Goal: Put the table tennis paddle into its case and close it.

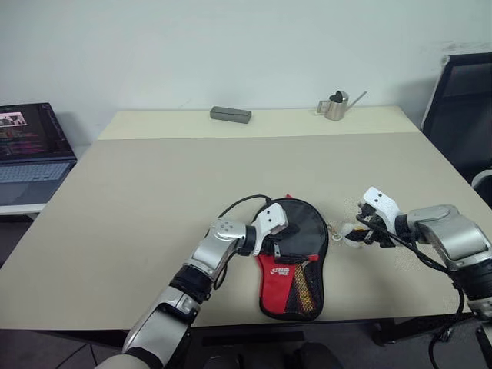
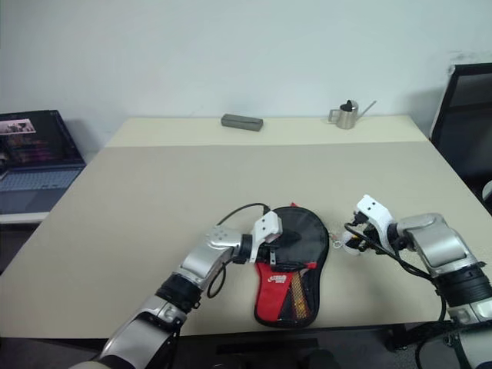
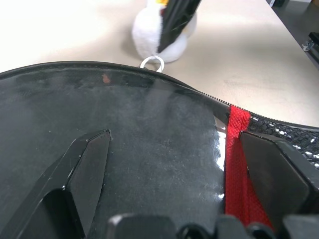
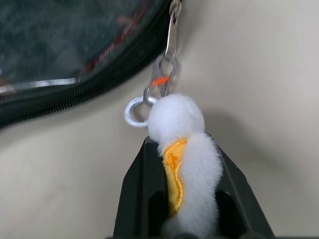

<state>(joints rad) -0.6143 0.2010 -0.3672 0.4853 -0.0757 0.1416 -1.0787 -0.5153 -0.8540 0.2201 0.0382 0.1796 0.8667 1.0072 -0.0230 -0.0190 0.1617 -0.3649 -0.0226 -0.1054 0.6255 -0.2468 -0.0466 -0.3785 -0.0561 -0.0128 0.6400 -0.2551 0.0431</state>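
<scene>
The case (image 1: pixel 296 257) lies flat near the table's front edge, black on top and red with mesh toward me. A red-and-tan striped handle of the paddle (image 1: pixel 298 288) shows through the mesh; its blade is hidden under the black fabric. My left gripper (image 1: pixel 280 234) rests on the black top, open, with its fingers (image 3: pixel 84 169) spread on the fabric. A white-yellow plush charm (image 4: pixel 182 149) hangs by a metal clip (image 4: pixel 162 79) from the zipper pull at the case's right edge. My right gripper (image 1: pixel 357 231) is shut on that charm, just right of the case.
A laptop (image 1: pixel 31 150) sits on a side desk at the far left. A grey box (image 1: pixel 231 114) and a small metal watering can (image 1: pixel 334 105) stand at the table's back edge. A black chair (image 1: pixel 461 108) stands at the right.
</scene>
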